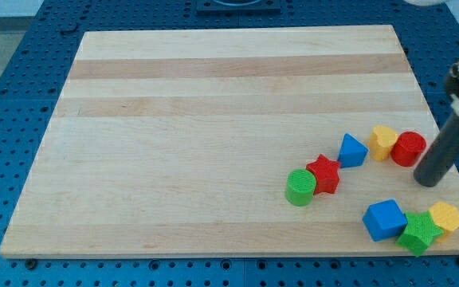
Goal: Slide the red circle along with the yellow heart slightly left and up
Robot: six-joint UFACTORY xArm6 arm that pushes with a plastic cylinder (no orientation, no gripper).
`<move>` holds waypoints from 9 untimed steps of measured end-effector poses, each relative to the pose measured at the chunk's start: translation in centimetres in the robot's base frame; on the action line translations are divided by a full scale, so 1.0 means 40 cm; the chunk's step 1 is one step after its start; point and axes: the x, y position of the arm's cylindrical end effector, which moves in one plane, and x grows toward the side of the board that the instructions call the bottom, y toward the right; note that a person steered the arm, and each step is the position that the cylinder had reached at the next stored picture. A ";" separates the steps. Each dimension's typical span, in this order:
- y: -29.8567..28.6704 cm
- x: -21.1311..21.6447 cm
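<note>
The red circle (pixel 409 149) lies at the board's right side, touching the yellow heart (pixel 384 142) on its left. My tip (pixel 427 181) is just to the lower right of the red circle, a small gap away. The dark rod rises up and to the right from the tip.
A blue triangle (pixel 352 151) lies left of the heart. A red star (pixel 323 174) touches a green circle (pixel 300 187). At the lower right sit a blue cube (pixel 385 220), a green star (pixel 419 233) and a yellow hexagon (pixel 445 218). The wooden board's (pixel 213 119) right edge is close.
</note>
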 end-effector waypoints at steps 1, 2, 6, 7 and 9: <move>0.043 0.000; 0.122 -0.004; 0.060 -0.128; 0.129 -0.115; 0.031 -0.075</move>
